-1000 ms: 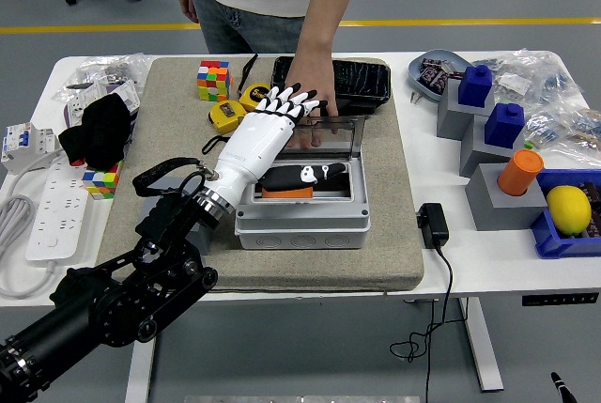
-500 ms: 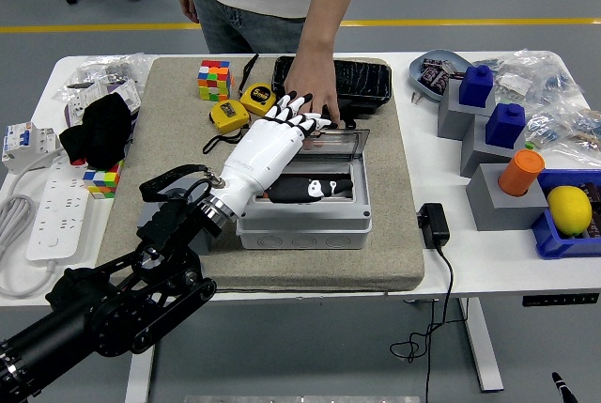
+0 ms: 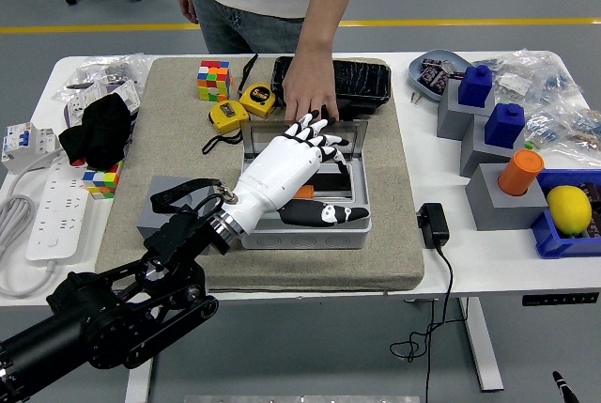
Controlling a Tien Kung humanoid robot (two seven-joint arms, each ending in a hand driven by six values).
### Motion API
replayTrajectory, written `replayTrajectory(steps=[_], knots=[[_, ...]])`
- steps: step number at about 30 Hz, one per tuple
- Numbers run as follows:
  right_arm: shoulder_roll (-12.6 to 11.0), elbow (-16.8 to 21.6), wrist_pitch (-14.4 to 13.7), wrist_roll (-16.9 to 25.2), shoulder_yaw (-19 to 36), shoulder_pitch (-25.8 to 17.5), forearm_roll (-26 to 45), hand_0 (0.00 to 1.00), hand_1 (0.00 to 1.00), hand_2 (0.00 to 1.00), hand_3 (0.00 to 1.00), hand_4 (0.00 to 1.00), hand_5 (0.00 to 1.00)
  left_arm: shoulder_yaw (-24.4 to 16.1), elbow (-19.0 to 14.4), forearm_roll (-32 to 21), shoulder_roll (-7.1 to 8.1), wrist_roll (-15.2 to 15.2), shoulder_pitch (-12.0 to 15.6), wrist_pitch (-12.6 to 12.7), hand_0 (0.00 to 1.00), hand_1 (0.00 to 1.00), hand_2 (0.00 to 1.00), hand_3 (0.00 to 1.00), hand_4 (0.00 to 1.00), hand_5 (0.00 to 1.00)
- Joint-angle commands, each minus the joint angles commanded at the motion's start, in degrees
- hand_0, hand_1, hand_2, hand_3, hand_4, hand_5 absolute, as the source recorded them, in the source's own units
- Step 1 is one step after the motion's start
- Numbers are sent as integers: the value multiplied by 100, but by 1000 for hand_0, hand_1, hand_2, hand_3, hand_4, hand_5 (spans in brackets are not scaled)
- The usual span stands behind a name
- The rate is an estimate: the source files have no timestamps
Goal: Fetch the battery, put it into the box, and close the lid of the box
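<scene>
Head view, looking down over a white surface (image 3: 451, 262) covered in the middle by a beige felt mat (image 3: 169, 149). The robot's left hand (image 3: 299, 154), white with black finger joints, is held flat with fingers spread over an open grey plastic junction box (image 3: 305, 229), gripping nothing. The clear hinged lid stands raised at the box's far side. Under the hand a dark object with an orange part, likely the battery (image 3: 324, 198), shows inside the box, so fetching and placing look done and only the final closing seems left. A person's hand (image 3: 308, 88) rests at the box's far edge, just beyond the robot's fingertips, beside a black textured case (image 3: 352, 79). The right arm is out of view. Room is tight at the far side: two yellow tape measures (image 3: 239, 107) and a multicoloured puzzle cube (image 3: 213, 79) lie near the box's far left corner. The mat is bare to the box's right, with a black power adapter (image 3: 432, 223) past its edge, and bare toward the near edge
</scene>
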Motion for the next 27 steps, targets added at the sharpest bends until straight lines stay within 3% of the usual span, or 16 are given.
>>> replayTrajectory(steps=[7,18,19,25,26,27], knots=[[-6,0,-6,-5,7,3,-4,864,827,774,788,998,998,113,-3,-102,30,-45,-4,24,998,944,796,462,998,998],[-4,0,-7,-3,19,10,-18,864,827,774,788,998,998,44,-236,-187,52,-407,-78,384,998,895,764,459,998,998],[-3,0,-6,-4,21,9,-24,862,827,775,789,998,998,-40,-164,-147,22,-374,-111,339,998,897,780,661,998,998],[1,0,-4,-13,38,5,-55,862,827,775,789,998,998,-415,312,68,-47,-202,-287,109,998,897,780,661,998,998],[0,0,-4,-15,43,5,-62,864,827,775,788,998,998,-455,378,96,-41,-175,-316,72,998,918,804,763,998,998],[-2,0,-4,-15,45,5,-66,864,827,775,788,998,998,-522,470,133,-28,-132,-354,10,998,918,804,763,998,998]])
